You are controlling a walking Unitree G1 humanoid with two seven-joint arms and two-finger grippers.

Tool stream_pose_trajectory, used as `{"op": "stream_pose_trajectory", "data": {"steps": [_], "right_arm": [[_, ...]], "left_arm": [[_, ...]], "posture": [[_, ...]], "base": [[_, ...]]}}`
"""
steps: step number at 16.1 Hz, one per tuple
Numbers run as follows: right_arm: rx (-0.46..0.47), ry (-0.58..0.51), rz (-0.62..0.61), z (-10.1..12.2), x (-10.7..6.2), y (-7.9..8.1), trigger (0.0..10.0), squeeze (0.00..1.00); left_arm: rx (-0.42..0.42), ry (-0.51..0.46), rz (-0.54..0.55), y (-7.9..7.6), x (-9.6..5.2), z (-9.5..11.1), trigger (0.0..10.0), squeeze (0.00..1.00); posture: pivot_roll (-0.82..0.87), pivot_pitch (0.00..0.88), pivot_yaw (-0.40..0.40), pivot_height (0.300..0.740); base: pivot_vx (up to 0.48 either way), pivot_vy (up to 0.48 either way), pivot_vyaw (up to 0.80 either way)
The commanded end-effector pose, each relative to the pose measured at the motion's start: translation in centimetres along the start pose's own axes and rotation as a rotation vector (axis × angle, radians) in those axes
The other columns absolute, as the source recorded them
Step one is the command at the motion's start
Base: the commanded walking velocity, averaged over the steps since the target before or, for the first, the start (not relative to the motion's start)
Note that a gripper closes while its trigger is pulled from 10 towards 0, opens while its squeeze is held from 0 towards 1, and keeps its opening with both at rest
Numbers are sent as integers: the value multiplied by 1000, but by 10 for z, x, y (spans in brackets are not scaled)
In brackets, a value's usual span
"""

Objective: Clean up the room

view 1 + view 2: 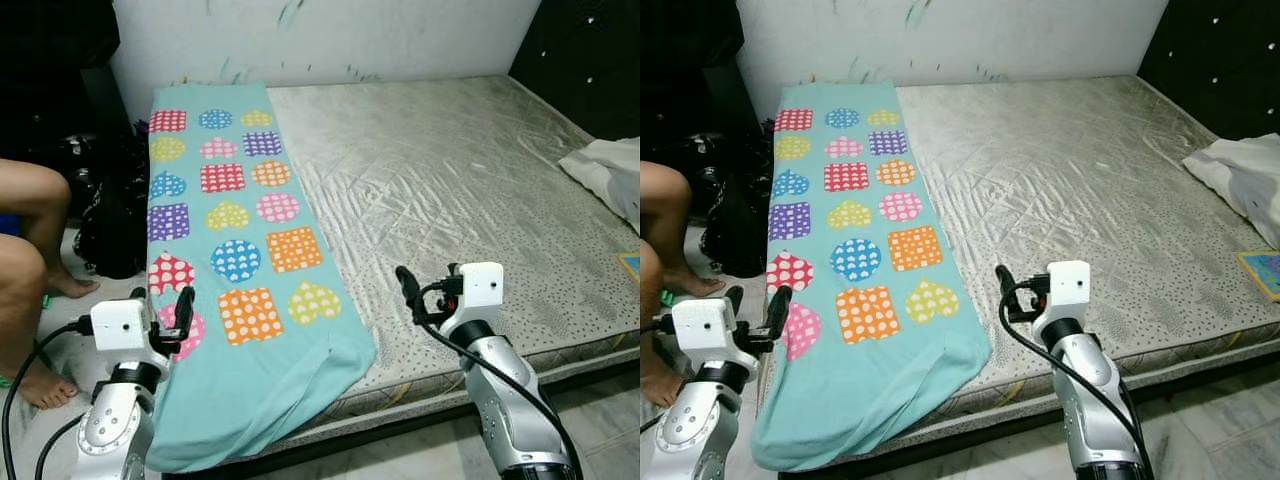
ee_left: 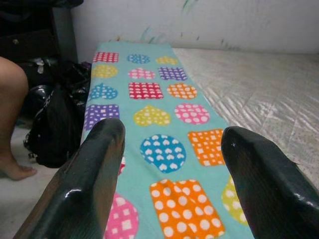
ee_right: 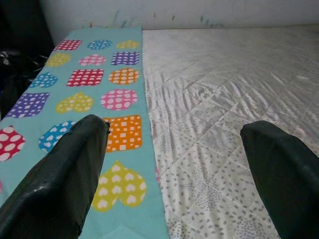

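Both arms are being held raised at the near edge of the bed, and nothing is being gripped by either. The left gripper (image 2: 169, 164) is being kept spread wide, its fingers (image 2: 87, 184) released, with the near end of the turquoise blanket (image 1: 235, 260) lying just beyond and between them. The right gripper (image 3: 174, 164) is likewise being held apart and empty, its left finger over the blanket's edge and its right finger over the bare mattress (image 1: 450, 180).

Just ahead of the left fingers, the blanket is being left folded into a long strip along the left side of the mattress, its near end drooping over the bed's edge. Beyond the right fingers, open mattress is being shown, with a white cloth (image 1: 610, 175) lying far off to their right and a small colourful book (image 1: 1262, 272) near that same edge. Off to the outer side of the left fingers, a person's legs (image 1: 30, 240) and a black bag (image 1: 115, 215) are being seen on the floor.

As a judgement, the tidying is looking only partly done: the blanket is being seen folded lengthwise but not yet folded short, and the cloth and book are yet to be put away
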State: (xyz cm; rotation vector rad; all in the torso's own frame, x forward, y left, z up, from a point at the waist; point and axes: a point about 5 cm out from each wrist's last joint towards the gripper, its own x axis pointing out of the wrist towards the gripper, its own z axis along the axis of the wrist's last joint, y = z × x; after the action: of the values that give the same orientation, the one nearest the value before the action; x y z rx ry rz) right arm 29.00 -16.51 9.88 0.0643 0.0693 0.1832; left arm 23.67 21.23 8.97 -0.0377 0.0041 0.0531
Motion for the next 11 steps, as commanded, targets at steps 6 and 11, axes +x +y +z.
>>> {"op": "stream_pose_trajectory", "data": {"steps": [6, 11], "right_arm": [[6, -7, -9, 8, 3, 1, 10000, 0], [6, 16, 7, 6, -2, 2, 10000, 0]], "left_arm": [[60, -30, 19, 3, -5, 11, 10000, 0], [44, 0, 27, 4, -7, 9, 10000, 0]], "posture": [[-65, 116, -51, 740], [-73, 150, -58, 683]], "base": [[0, 0, 0], [0, 0, 0]]}}
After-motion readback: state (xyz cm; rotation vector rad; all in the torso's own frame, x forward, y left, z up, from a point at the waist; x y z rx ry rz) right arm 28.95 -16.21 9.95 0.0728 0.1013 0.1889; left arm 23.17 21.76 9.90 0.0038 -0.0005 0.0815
